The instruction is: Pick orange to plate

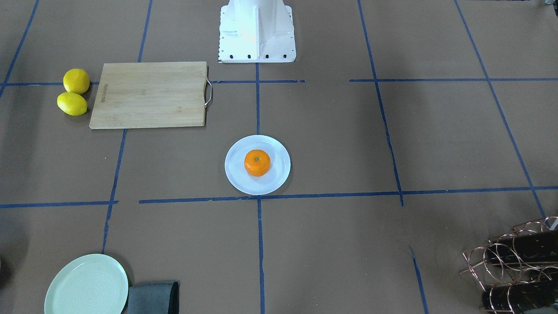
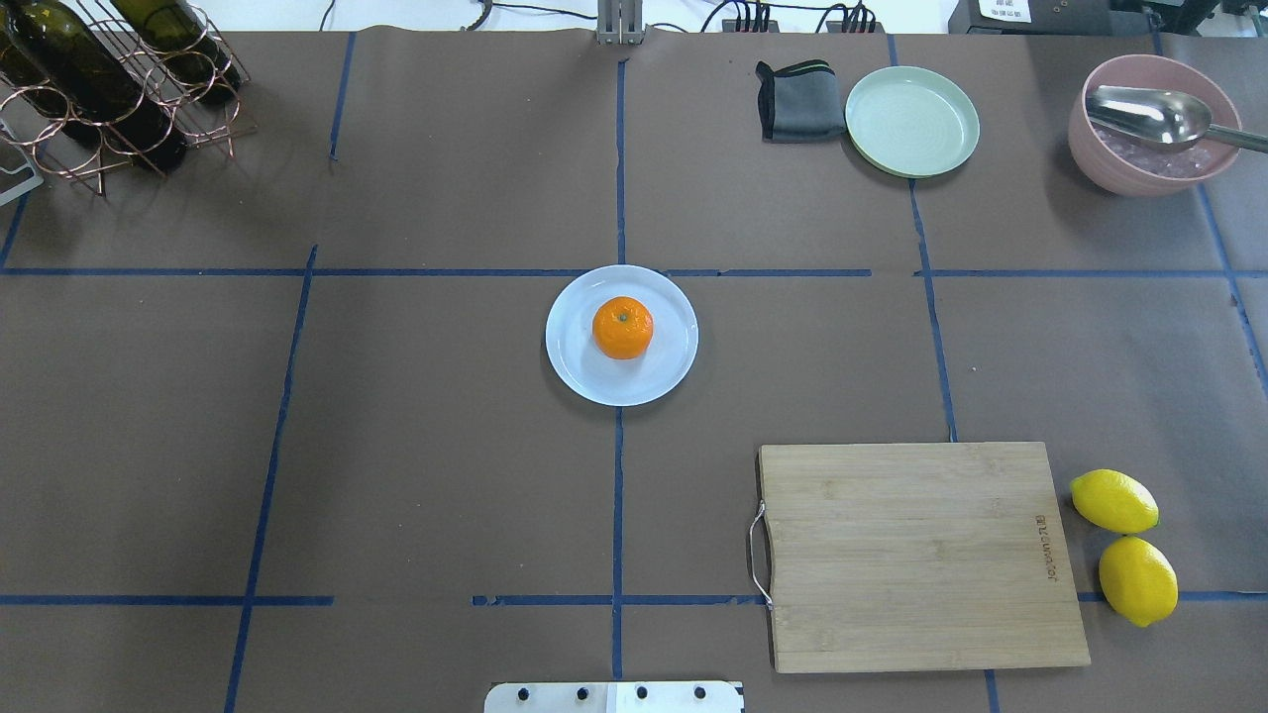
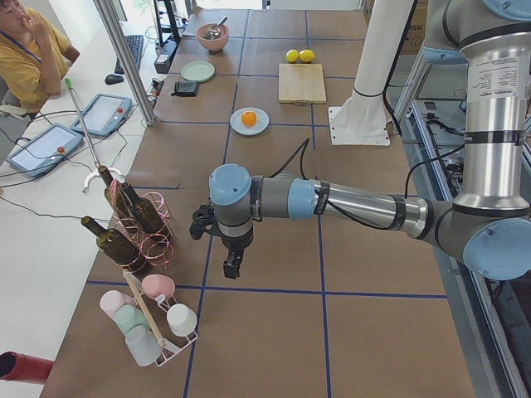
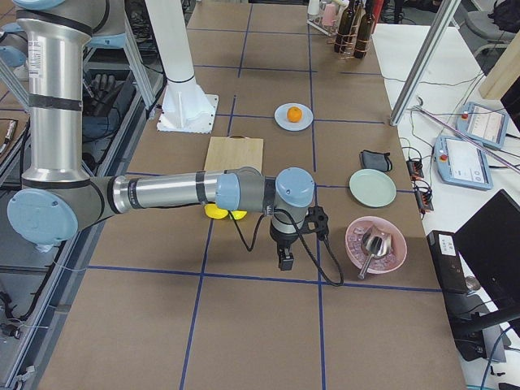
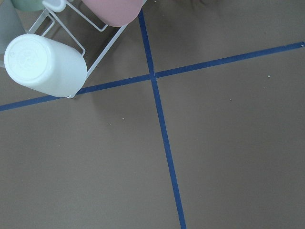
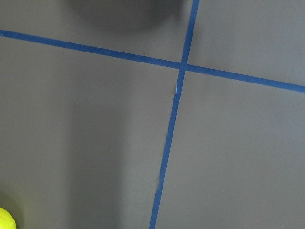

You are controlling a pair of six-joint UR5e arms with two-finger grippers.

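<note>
The orange (image 2: 622,328) (image 1: 257,162) sits upright near the middle of the white plate (image 2: 575,374) (image 1: 236,179) at the table's centre, its green stem dot facing up. Nothing touches it. Neither gripper shows in the overhead or front views. The left gripper (image 3: 232,269) hangs over bare table at the left end, far from the plate (image 3: 260,128). The right gripper (image 4: 285,261) hangs over the right end, beyond the lemons. I cannot tell whether either is open or shut. The wrist views show table and blue tape, with part of the cup rack in the left one and a lemon's edge in the right.
A wooden cutting board (image 2: 921,555) lies right of the plate, with two lemons (image 2: 1113,500) beside it. A pale green plate (image 2: 911,121), grey cloth (image 2: 797,99) and pink bowl with spoon (image 2: 1149,139) stand far right. A bottle rack (image 2: 109,89) and cup rack (image 3: 149,319) stand left.
</note>
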